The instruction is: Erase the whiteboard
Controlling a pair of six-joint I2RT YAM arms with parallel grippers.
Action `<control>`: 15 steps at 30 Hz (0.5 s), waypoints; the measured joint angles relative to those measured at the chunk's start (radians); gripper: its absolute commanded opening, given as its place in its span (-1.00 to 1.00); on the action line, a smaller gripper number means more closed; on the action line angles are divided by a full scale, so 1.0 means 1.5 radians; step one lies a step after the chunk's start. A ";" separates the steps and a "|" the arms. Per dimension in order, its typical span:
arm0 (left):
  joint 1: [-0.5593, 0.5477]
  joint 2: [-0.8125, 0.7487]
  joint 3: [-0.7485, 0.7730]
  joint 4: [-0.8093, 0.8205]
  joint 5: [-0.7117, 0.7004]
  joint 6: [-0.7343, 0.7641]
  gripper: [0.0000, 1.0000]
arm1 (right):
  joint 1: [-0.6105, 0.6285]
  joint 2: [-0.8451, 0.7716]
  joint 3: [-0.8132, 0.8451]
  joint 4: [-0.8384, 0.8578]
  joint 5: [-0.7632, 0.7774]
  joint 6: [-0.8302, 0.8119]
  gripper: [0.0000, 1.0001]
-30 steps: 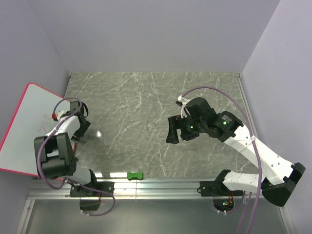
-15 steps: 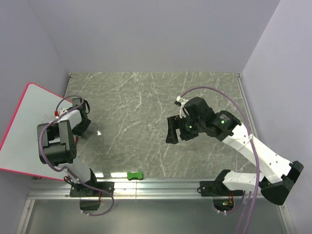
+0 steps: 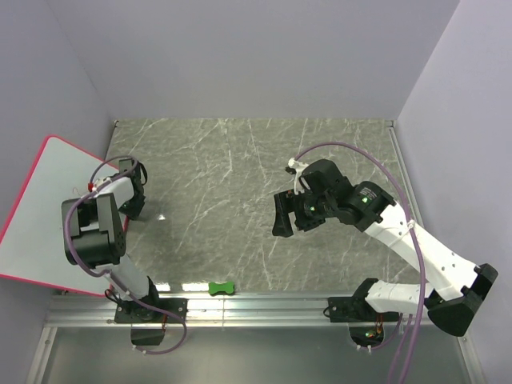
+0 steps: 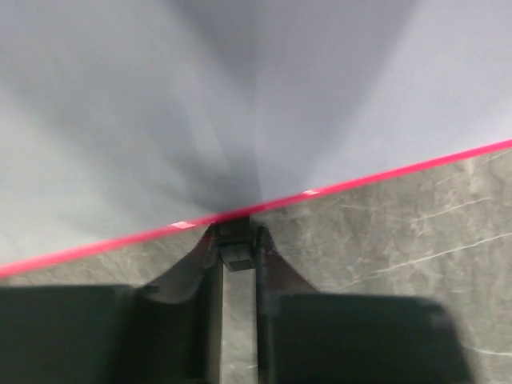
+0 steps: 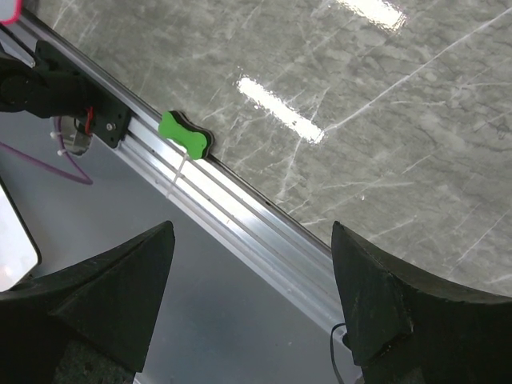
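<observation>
The whiteboard (image 3: 40, 216), white with a red-pink rim, lies at the far left and overhangs the table's left edge. In the left wrist view its face (image 4: 240, 96) fills the upper half, and its rim (image 4: 400, 172) crosses just at my fingertips. My left gripper (image 3: 118, 210) (image 4: 238, 232) is at the board's right edge, jaws drawn close together on the rim. My right gripper (image 3: 282, 218) (image 5: 252, 226) hangs open above the middle of the table, holding nothing. Faint red scribbles can be made out on the board's face.
A green bone-shaped block with a dark underside (image 3: 221, 287) (image 5: 186, 134) rests on the aluminium rail (image 3: 272, 302) at the table's front edge. Grey marble tabletop (image 3: 224, 184) lies between the arms. Walls close in behind and on both sides.
The left gripper's jaws have closed on the whiteboard's rim, and the left arm has shifted slightly. The right arm has hardly moved.
</observation>
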 measured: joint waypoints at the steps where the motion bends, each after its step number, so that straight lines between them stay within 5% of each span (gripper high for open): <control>1: 0.000 0.001 0.000 0.000 -0.001 -0.009 -0.99 | 0.000 0.001 0.000 0.000 -0.001 0.000 0.71; 9: -0.013 0.021 0.023 -0.021 -0.011 -0.021 -0.99 | 0.000 0.001 0.000 0.000 -0.004 -0.004 0.70; 15: -0.088 0.078 0.088 -0.010 -0.036 -0.032 -0.99 | -0.008 -0.006 -0.013 0.001 -0.004 -0.007 0.70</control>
